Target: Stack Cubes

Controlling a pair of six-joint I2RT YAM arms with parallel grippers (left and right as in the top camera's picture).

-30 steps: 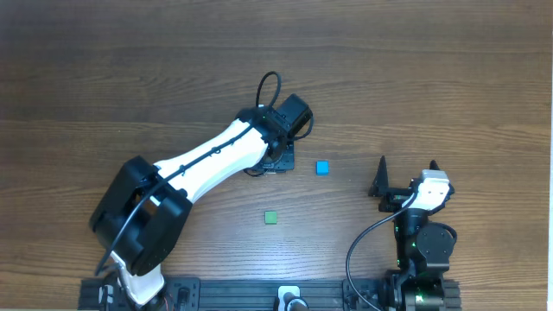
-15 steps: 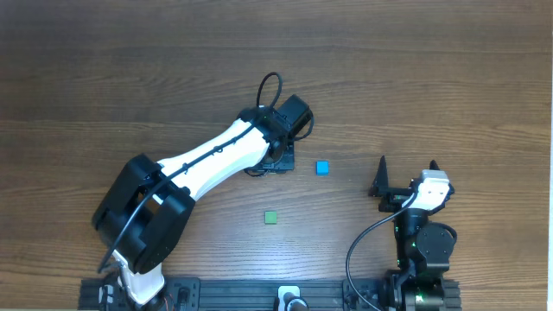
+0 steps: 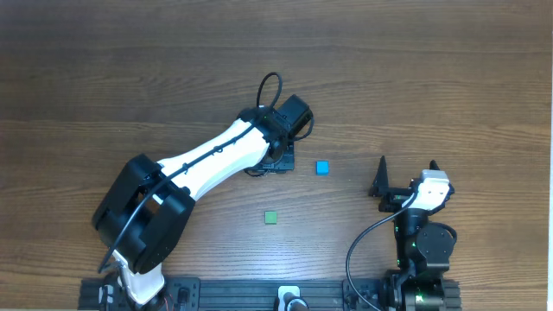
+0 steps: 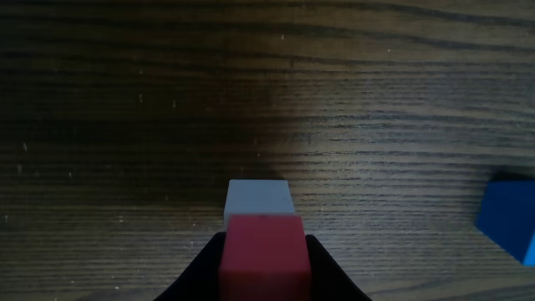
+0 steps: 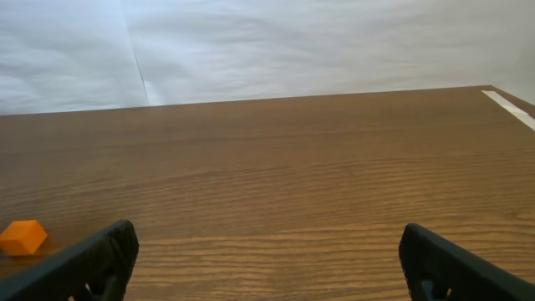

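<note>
From where I stand, the left arm reaches out over the middle of the wooden table [image 3: 449, 69], and its gripper [image 3: 278, 161] sits low over the wood. Its fingers [image 4: 322, 272] are closed in on a red cube [image 4: 263, 251], one against each side face. A grey cube [image 4: 259, 199] lies hard against the red one on its far side. Whether the red cube rests on it or only beside it, I cannot tell.

The blue cube [image 3: 322, 168] sits near the left gripper on its right, a strip of bare wood between them. The green cube [image 3: 270, 218] lies well apart, back toward the arm bases.

The right arm is tucked close to its base, and its gripper [image 3: 406, 177] is spread wide with nothing in it. The right wrist view shows an orange cube [image 5: 22, 237] off to one side, beyond one open finger [image 5: 100, 259].

Past the right gripper the wood runs broad and bare up to the far edge, where the table meets a white backdrop [image 5: 292, 50]. The whole right side beyond the blue cube is open as well.
</note>
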